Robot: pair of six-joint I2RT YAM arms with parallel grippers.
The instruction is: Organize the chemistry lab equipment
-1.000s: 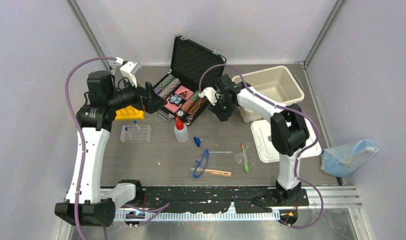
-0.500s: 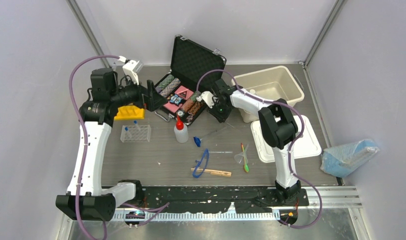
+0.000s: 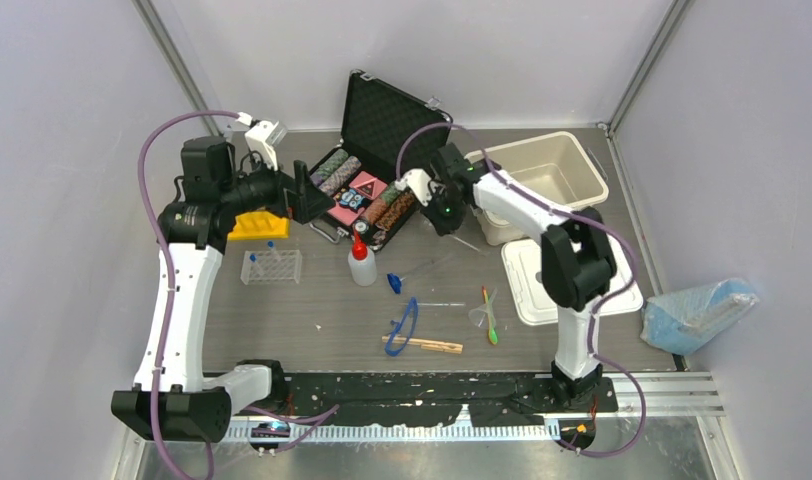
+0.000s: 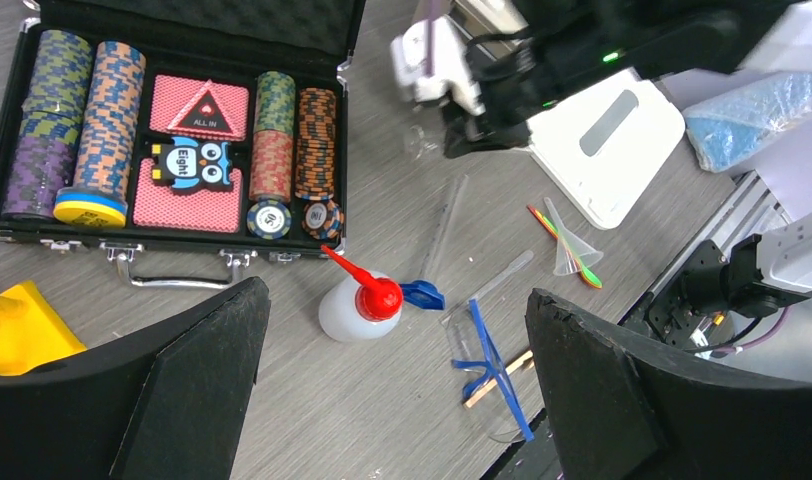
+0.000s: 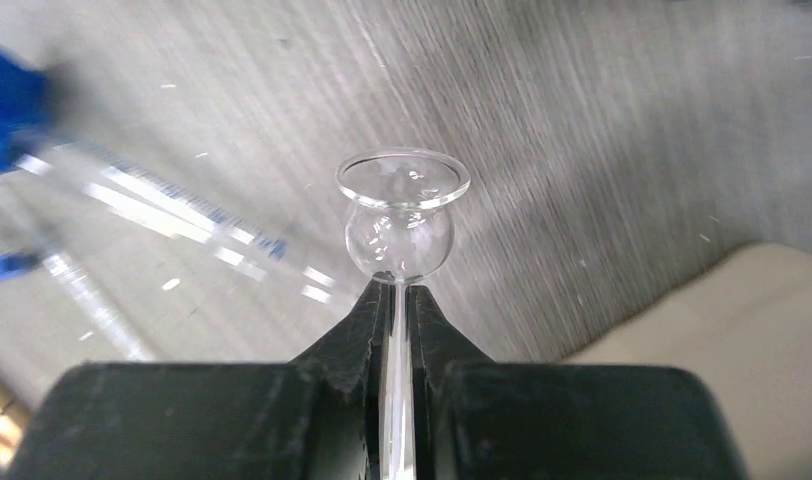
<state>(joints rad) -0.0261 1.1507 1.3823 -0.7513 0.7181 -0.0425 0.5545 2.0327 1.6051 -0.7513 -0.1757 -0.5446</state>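
My right gripper [image 3: 443, 213] is shut on the thin stem of a clear glass tube with a round bulb and flared cup [image 5: 400, 222], held above the table between the poker case and the beige bin. My left gripper [image 3: 304, 196] is open and empty, high over the case's left side by the yellow tube rack [image 3: 257, 225]. The clear tube rack [image 3: 271, 266] holds blue-capped tubes. The red-capped squeeze bottle [image 3: 361, 262], blue goggles [image 3: 404, 325], wooden clamp [image 3: 427, 345], funnel [image 3: 479, 316] and green spatula [image 3: 492, 328] lie mid-table.
The open black case of poker chips [image 3: 367, 195] stands at the back centre. A beige bin [image 3: 580, 165] sits at the back right, its white lid [image 3: 572, 285] in front of it. A blue bag [image 3: 697, 310] lies off the table at the right. Clear pipettes and a blue cap [image 3: 394, 283] lie near the bottle.
My right arm swung left and came back right, the wrist ending slightly farther back, now gripping the glass tube. My left arm shifted slightly back early, then held still.
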